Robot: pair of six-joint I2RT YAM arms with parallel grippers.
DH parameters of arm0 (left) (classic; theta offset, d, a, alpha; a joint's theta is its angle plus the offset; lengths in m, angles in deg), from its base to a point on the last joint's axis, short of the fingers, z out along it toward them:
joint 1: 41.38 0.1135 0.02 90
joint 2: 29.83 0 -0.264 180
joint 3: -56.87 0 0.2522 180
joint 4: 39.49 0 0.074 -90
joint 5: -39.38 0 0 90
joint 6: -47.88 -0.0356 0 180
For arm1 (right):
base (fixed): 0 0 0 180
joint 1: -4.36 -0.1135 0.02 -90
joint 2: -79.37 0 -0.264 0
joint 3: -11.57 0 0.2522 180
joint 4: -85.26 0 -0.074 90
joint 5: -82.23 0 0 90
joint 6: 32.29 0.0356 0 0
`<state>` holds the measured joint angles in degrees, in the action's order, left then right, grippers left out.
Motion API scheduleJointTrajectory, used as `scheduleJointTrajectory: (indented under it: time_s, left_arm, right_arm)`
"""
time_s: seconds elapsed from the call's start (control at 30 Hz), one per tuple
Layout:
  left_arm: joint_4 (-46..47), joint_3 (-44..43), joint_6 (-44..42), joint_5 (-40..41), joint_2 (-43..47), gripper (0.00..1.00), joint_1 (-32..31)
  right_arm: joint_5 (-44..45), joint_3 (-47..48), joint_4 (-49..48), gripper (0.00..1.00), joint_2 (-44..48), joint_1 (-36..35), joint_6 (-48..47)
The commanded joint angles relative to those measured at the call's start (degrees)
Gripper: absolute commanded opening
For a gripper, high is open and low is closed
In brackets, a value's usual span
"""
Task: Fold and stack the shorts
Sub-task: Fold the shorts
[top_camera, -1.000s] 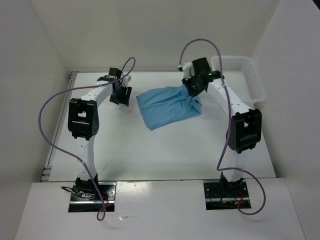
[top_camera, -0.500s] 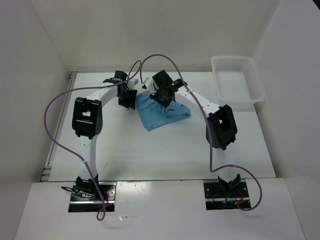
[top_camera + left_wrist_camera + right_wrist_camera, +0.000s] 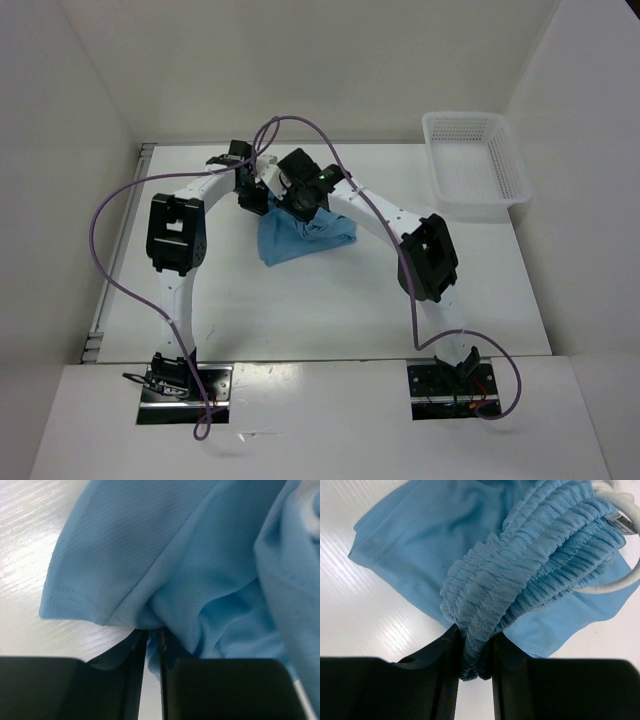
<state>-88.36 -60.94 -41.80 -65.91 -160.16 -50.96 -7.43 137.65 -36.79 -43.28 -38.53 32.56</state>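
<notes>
Shorts [image 3: 300, 238] lie bunched near the middle of the table [image 3: 330, 300], toward its back, well apart from the basket [image 3: 436, 170] in the far right corner. We see the right gripper [image 3: 475, 655] clamped on the gathered waistband [image 3: 535, 575], the elastic wadded between its fingers and the cord [image 3: 620, 582] looping off to one side. The left gripper [image 3: 152, 645] has its fingers nearly together on a fold at the hem, the cloth rising from their tips. We judge the step in hand to be a fold, bringing waistband toward hem. To do it well, we would grip firmly on both sides, hold the cloth low and taut, lay the edges square, and let go only once the layers lie flat. The garment sits between the two grippers, touching both.
</notes>
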Motion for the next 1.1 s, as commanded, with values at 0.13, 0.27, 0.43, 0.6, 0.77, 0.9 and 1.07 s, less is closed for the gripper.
scheduleJointTrajectory:
  time_s: [0.13,0.27,0.43,0.6,0.77,0.9,1.07]
  left_arm:
    - [-1.36,-0.89,-0.32,0.25,-3.97,0.19,-0.52]
    - [-0.84,-0.89,-0.32,5.08,-3.45,0.26,-0.52]
    - [-0.22,-0.28,-0.32,17.65,0.94,0.57,1.4]
    - [0.84,1.66,-0.32,24.25,5.77,0.72,5.97]
    - [-0.56,-0.18,-0.32,26.1,10.78,0.82,7.21]
    - [-5.57,-4.75,-0.32,18.12,14.82,0.8,5.37]
    - [-15.41,-5.47,-0.32,-2.26,18.34,0.73,-0.07]
  right_arm:
    - [-10.68,9.05,0.2,0.35,-3.12,-1.23,0.98]
    - [-16.06,12.57,2.22,0.57,-4.44,-1.23,0.98]
    - [-20.63,16.36,3.97,0.64,-5.67,-1.75,0.45]
    - [-17.58,15.58,2.58,0.64,-4.1,-1.75,1.59]
    - [-11.16,11.53,-0.85,0.64,1.51,-0.44,3.43]
    - [-5.01,2.86,-4.36,0.64,6.62,2.98,4.05]
    - [-5.95,-11.72,-6.57,0.64,12.77,11.75,4.67]
